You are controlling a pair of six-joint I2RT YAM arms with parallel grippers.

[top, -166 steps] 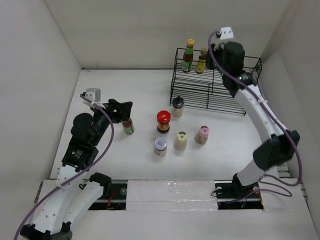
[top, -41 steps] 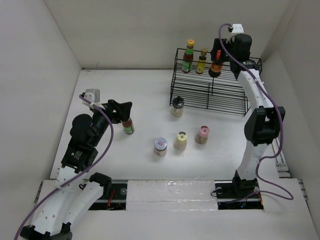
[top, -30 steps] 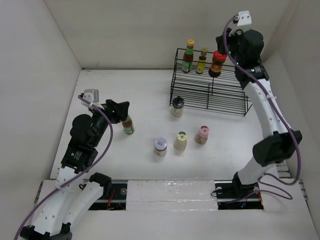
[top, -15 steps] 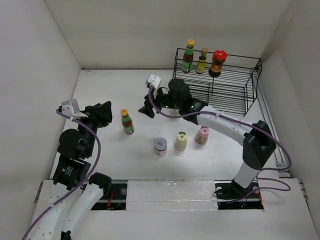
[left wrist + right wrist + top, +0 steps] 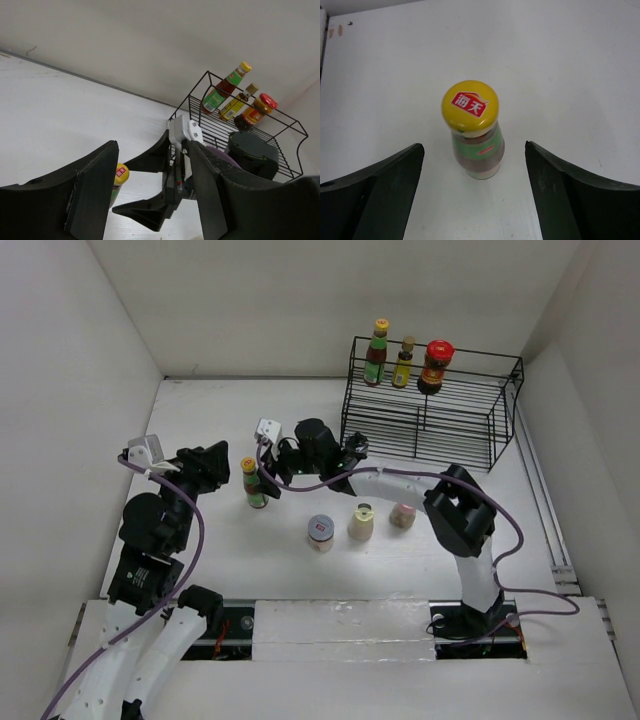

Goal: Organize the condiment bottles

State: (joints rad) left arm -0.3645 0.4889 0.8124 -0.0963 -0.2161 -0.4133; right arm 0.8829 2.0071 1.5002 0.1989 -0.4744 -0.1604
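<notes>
- right claw (image 5: pixel 471 147), spread wide, has swung from the rack (image 5: pixel 470 430) over to the yellow-capped bottle (image 5: pixel 256 484) standing on the desk (image 5: pixel 200 425), fingers either side, not touching.
- left claw (image 5: pixel 150 150), open too, has backed off it.
- red-lidded jar (image 5: pixel 435 364) now sits on what looks like the top shelf; this bottle likely goes next.

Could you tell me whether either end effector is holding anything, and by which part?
Nothing is held. The right end effector is open, with the yellow-capped bottle between its fingers but untouched; the left end effector is open and empty.

table (image 5: pixel 200 420) holds rack (image 5: pixel 415 445), yellow-capped bottle (image 5: pixel 255 485), jar (image 5: pixel 320 532), cream shaker (image 5: pixel 361 522), pink shaker (image 5: pixel 403 516).
</notes>
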